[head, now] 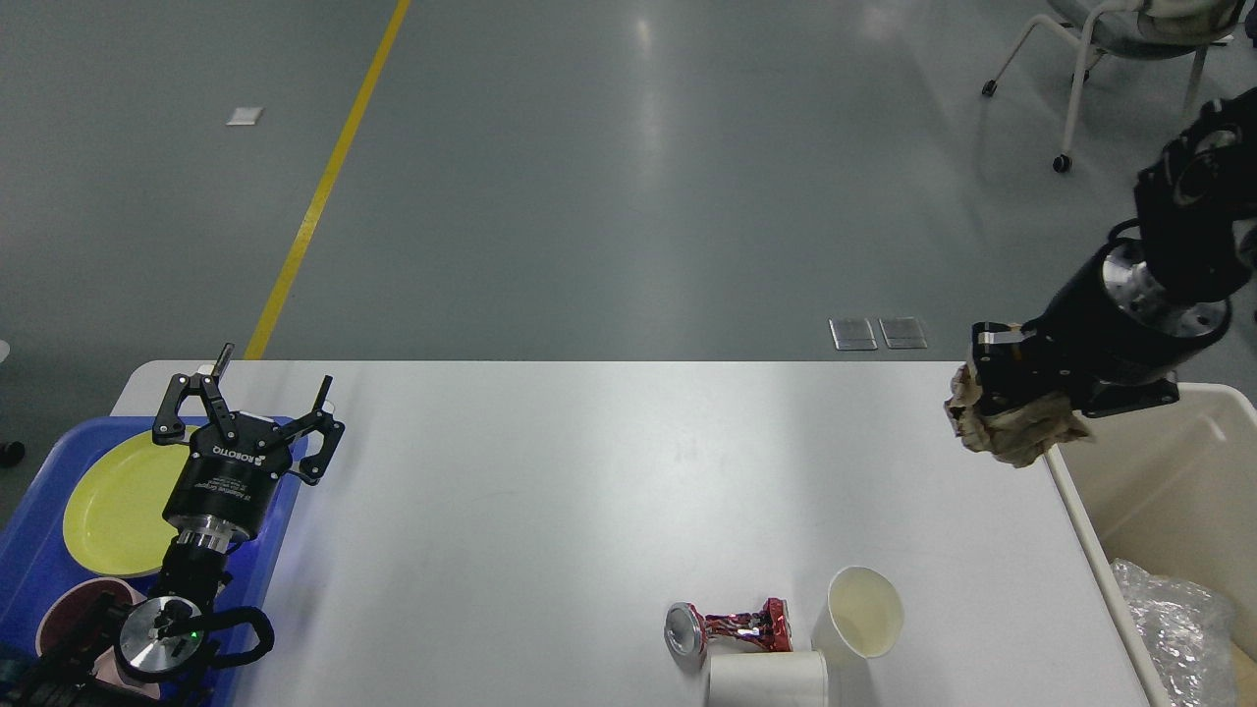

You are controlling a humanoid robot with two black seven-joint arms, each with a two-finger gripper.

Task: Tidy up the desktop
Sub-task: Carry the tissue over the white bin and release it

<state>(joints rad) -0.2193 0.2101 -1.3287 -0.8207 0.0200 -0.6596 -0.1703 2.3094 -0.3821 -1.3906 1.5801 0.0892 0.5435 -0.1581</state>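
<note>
**Over the bin edge: paper wad about to drop**

At the desktop's [550,491] right end, my right gripper [997,417] is clamped on a crumpled brown paper wad [1016,432], held beside the beige bin's [1178,491] rim, likely for dumping. My left gripper [265,398] hangs with jaws spread, holding nothing, over the blue tray [39,550] with its yellow plate [108,501]. Crushed can [727,628] and two paper cups [864,614] lie at the near edge, uncleared.

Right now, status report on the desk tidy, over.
Left claw open, empty, above blue tray. Right claw shut on crumpled paper near bin. Desktop: crushed can, two cups.
</note>
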